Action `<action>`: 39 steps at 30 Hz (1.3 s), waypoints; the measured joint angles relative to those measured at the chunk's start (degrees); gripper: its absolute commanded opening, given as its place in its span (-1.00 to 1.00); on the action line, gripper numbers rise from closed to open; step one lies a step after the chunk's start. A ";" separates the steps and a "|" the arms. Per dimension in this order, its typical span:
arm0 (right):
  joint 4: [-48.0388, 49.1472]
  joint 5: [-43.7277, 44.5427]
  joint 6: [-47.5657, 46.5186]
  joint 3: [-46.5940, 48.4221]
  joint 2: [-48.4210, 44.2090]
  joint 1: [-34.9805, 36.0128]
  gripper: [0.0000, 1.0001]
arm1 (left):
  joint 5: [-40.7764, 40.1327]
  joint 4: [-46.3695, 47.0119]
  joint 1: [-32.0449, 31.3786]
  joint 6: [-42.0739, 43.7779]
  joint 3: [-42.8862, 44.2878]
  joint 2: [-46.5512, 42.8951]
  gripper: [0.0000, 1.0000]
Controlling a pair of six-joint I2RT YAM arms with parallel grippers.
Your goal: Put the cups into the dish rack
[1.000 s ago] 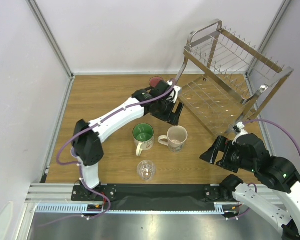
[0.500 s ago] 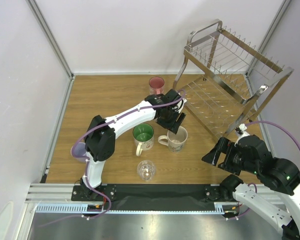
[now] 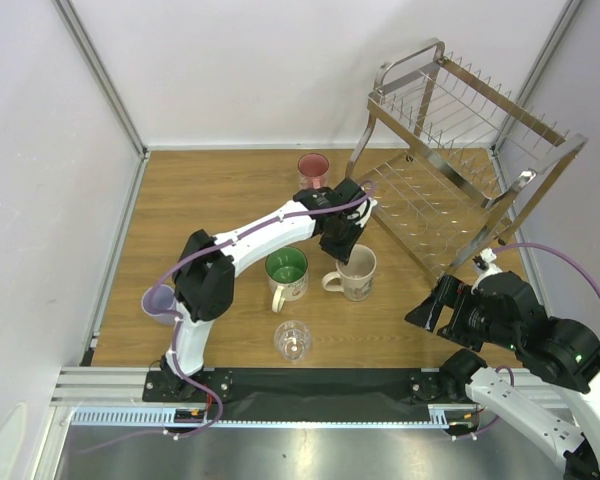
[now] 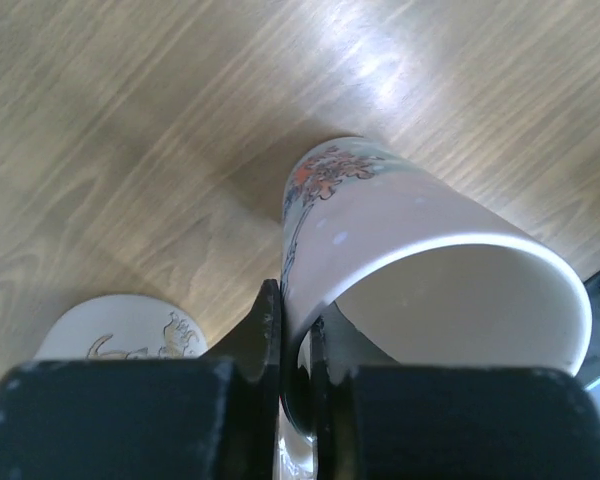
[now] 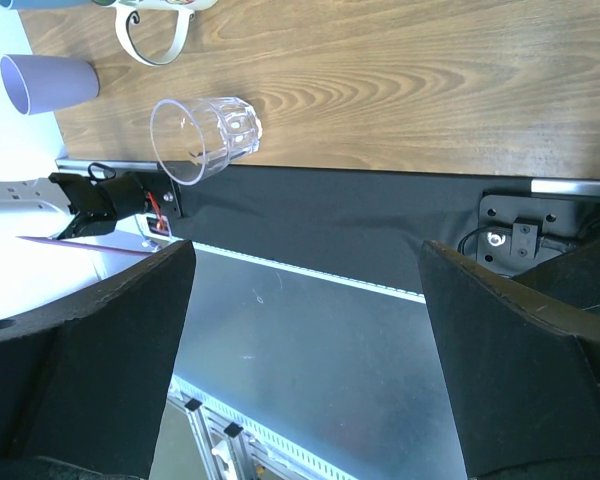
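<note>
**Left tool clamped on beige mug rim, right tool spread wide**

- We see the left tool (image 3: 342,245) pinching the beige ceramic mug (image 3: 360,272), which has a printed pattern. The tool is pressed together on the mug wall, one finger (image 4: 265,335) outside and the other inside the rim.
- In the top view the grip sits on the far-left part of the rim, and the handle points left.
- The mug is mid-way across the wooden tabletop (image 3: 210,190), just in front of the lower tier of the two-tier chrome wire dish rack (image 3: 432,205) and outside it. We cannot tell whether its base touches the wood.
- The white mug with green inside (image 3: 286,270) stands just left of the beige one, apart from it.
- The clear faceted glass (image 3: 293,340) stands nearer the arm bases.
- The pink cup (image 3: 313,168) stands at the far side, near the rack's left leg.
- The lavender tumbler (image 3: 158,303) stands at the left edge, beside the left arm.
- The right tool (image 3: 430,308) has its fingers spread wide. It hovers over the near right of the tabletop, well apart from every cup.
</note>
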 measured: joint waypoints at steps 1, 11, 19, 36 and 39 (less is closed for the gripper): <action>0.02 0.02 0.00 0.00 0.00 0.00 1.00 | -0.33 -0.42 0.02 0.00 0.26 0.04 -0.99; 3.15 -2.36 -2.23 1.75 4.04 0.00 0.98 | 1.29 -8.76 1.51 -6.34 15.61 -1.36 -0.99; 21.07 -13.81 -6.73 8.26 11.32 0.00 0.99 | 8.26 6.38 9.73 -23.47 3.28 -26.99 -0.99; 61.96 -25.16 -3.43 17.84 31.41 4.70 0.73 | 3.76 51.47 10.95 -62.60 -37.09 -58.73 -0.99; 64.43 -24.37 -3.19 19.19 34.14 7.32 0.68 | 1.03 54.03 9.94 -64.76 -37.86 -59.19 -0.99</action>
